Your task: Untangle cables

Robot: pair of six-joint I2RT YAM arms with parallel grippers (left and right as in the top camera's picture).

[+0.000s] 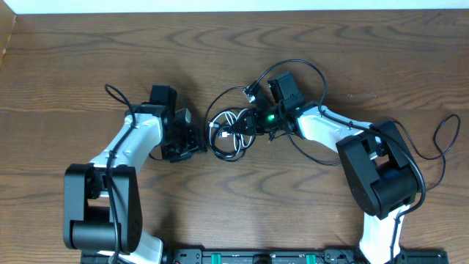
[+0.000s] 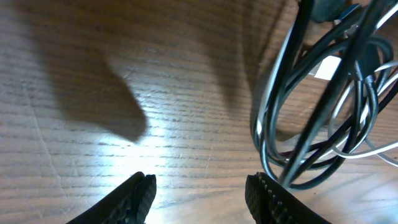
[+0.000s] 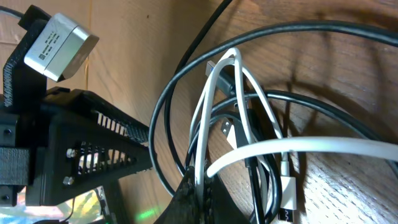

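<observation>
While the right gripper (image 1: 251, 125) sits at the right edge of the cables (image 1: 229, 133) in overhead, the left gripper (image 1: 194, 141) is just left of them, all on the wooden table (image 1: 88, 59). Left wrist: jaws released, nothing between the fingers (image 2: 134, 198). The cables lie up and right, near the right finger. Right wrist: right gripper clenched on the cables, white cable (image 3: 311, 147) among the black loops. The left wrist camera (image 3: 59, 38) is left of the cables.

Even overhead light; wrist-view glare and hard shadow on table (image 2: 186, 68), cables (image 2: 266, 146) blurred.
</observation>
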